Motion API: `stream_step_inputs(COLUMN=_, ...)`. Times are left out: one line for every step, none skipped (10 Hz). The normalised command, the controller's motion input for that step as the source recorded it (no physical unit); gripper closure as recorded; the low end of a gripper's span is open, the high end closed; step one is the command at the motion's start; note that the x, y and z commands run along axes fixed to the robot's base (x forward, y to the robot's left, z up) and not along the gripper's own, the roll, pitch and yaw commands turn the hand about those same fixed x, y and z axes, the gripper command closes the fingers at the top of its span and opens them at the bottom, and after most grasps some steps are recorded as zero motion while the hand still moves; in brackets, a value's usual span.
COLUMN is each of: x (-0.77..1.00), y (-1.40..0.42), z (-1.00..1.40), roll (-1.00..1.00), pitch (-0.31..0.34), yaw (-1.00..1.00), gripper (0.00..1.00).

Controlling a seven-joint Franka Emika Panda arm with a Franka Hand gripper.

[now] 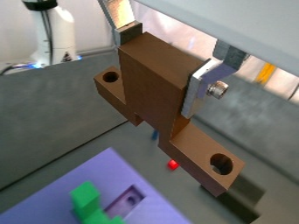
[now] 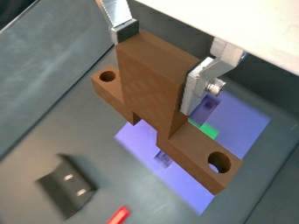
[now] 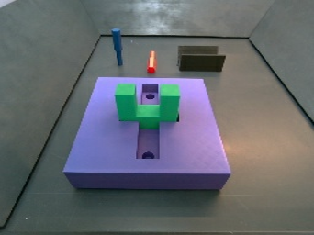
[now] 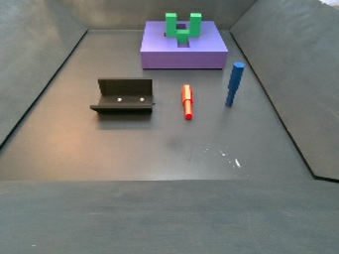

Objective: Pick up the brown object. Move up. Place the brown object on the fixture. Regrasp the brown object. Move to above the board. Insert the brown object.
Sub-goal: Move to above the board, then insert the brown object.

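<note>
Only the wrist views show the two-finger gripper [image 1: 163,66], its silver plates clamped on the brown block [image 2: 158,105] with a tall raised middle and round end holes, held in the air above the dark grey floor [image 4: 159,149]. Both side views miss them, showing the purple slab board [image 3: 196,138], green U-block [image 3: 145,103], dark fixture [image 4: 123,97], red peg [image 4: 187,101] and blue peg [image 4: 235,83].
</note>
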Motion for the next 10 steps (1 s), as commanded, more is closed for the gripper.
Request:
stream_step_inputs(x=-0.09, y=-0.01, z=0.01, roll=-1.0, pitch=0.013, yaw=0.01, gripper=1.0)
stream_step_inputs(x=-0.07, y=0.01, z=0.01, roll=-0.82, pitch=-0.005, yaw=0.0, gripper=1.0)
stream_step_inputs(x=-0.06, y=0.01, z=0.0, roll=-0.6, pitch=-0.021, yaw=0.0, gripper=1.0)
stream_step_inputs(x=-0.05, y=0.02, z=0.0, roll=-0.36, pitch=-0.026, yaw=0.0, gripper=1.0)
stream_step_inputs(x=-0.04, y=0.01, z=0.0, roll=-0.22, pitch=-0.026, yaw=0.0, gripper=1.0)
stream_step_inputs(x=0.0, y=0.0, z=0.0, roll=0.0, pitch=0.0, yaw=-0.01, gripper=1.0)
stream_step_inputs(x=-0.13, y=0.0, z=0.0, roll=0.0, pitch=-0.054, yaw=-0.23, gripper=1.0)
stream_step_inputs(x=-0.07, y=-0.04, z=0.0, roll=-0.1, pitch=-0.067, yaw=-0.63, gripper=1.0)
stream_step_inputs(x=-0.07, y=-0.02, z=-0.03, roll=-0.15, pitch=-0.103, yaw=-0.82, gripper=1.0)
stream_step_inputs(x=-0.06, y=-0.04, z=-0.08, roll=-0.21, pitch=-0.103, yaw=-0.87, gripper=1.0)
